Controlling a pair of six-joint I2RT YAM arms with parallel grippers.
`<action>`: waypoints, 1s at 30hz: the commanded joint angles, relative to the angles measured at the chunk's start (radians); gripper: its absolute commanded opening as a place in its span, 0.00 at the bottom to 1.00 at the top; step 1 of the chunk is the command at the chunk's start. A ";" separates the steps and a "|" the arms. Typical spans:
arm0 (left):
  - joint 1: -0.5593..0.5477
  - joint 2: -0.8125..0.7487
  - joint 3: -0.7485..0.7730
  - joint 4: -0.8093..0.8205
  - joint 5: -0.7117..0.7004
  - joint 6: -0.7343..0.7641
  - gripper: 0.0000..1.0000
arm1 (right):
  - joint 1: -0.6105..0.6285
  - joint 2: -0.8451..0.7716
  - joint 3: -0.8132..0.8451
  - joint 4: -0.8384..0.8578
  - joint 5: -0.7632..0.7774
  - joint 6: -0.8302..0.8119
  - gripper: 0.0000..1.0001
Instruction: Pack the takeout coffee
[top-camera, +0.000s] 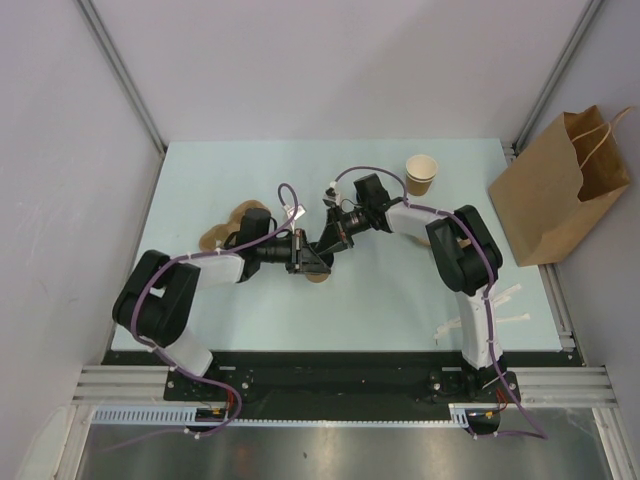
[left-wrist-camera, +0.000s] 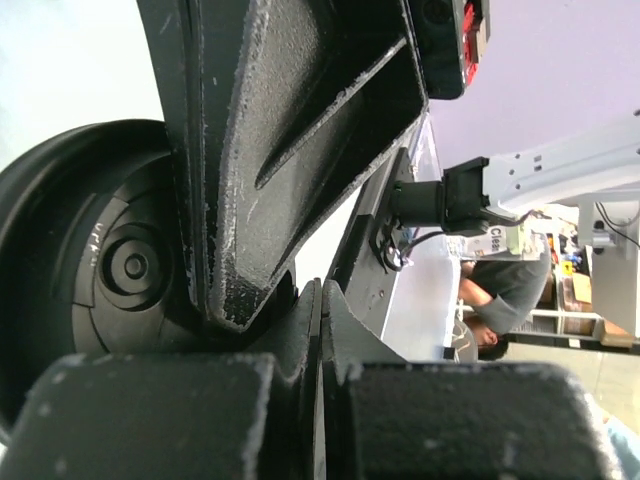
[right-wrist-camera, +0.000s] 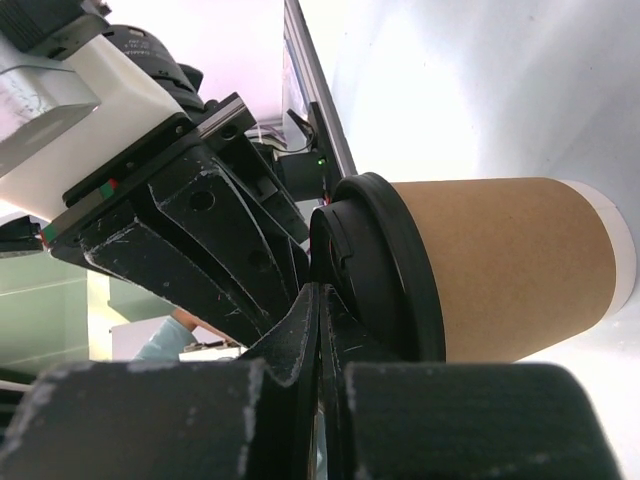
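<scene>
- The right fingers (right-wrist-camera: 295, 335) were pressed together with nothing between them. Their tips were right at the rim of the black lid (right-wrist-camera: 385, 270); touching it or just shy, I couldn't tell.
- The left fingers (left-wrist-camera: 295, 340) were likewise shut on nothing, close up against the right ones, and their camera looked onto the lid's round top.
- The lidded cup (right-wrist-camera: 500, 265) sat just beyond both sets of tips. From the right wrist its long axis ran crosswise to those fingers, with the lid end at the tips and the pale base pointing away.
- Whether it lay on the worktop (top-camera: 250, 170) or was held off it, I couldn't make out. From overhead only a tan sliver showed under the left fingers.
- Both arms were about equally near it. I judged that any next move on it would call for opening up and coming around the body, square to that axis, rather than at the lid.
- Further out, an open cup (top-camera: 421, 173) stood upright at the far right of the worktop, mouth up and long axis vertical. It was well apart from both pairs of fingers, and the right arm was plainly nearer.
- The tray (top-camera: 222, 232) lay partly under the left arm, and the bag (top-camera: 555, 195) was at the worktop's right edge, past the open cup.
</scene>
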 joint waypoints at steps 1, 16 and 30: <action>0.053 0.082 -0.052 -0.086 -0.175 0.059 0.00 | -0.006 0.081 -0.020 -0.074 0.153 -0.089 0.00; -0.003 -0.332 0.075 -0.227 -0.077 0.133 0.33 | 0.011 -0.050 0.043 0.030 0.079 -0.018 0.00; 0.030 -0.400 0.532 -0.999 -0.353 0.757 1.00 | -0.094 -0.213 0.201 -0.143 0.096 -0.134 0.50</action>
